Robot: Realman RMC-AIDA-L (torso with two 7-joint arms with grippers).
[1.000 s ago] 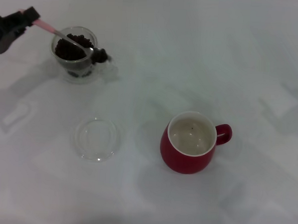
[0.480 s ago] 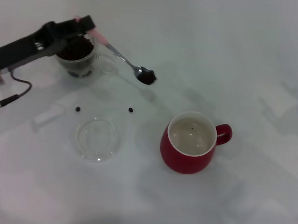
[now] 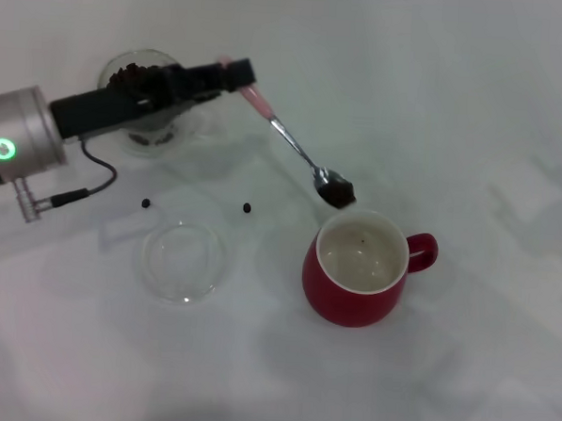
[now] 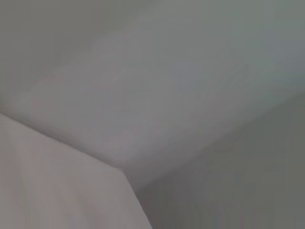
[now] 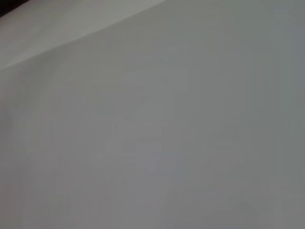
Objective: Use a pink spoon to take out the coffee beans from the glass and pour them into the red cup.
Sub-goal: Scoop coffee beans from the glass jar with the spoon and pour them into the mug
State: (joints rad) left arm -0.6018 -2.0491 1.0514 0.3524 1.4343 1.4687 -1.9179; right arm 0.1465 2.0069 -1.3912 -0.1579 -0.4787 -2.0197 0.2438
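In the head view my left gripper is shut on the pink spoon by its pale-pink handle. The spoon slants down to the right; its bowl holds dark coffee beans just above the far-left rim of the red cup. The red cup stands right of centre, white inside, handle to the right. The glass, with dark beans in it, stands at the back left, partly hidden behind my left arm. The right gripper is out of view. Both wrist views show only blank pale surface.
A shallow clear round dish lies at the front left. Two loose beans lie on the white table, one left of the dish's far edge and one between the dish and the cup. My left arm's cable hangs near the left edge.
My left arm has swung right from the glass, carrying the loaded spoon to the red cup's rim. Two beans dropped onto the table on the way.
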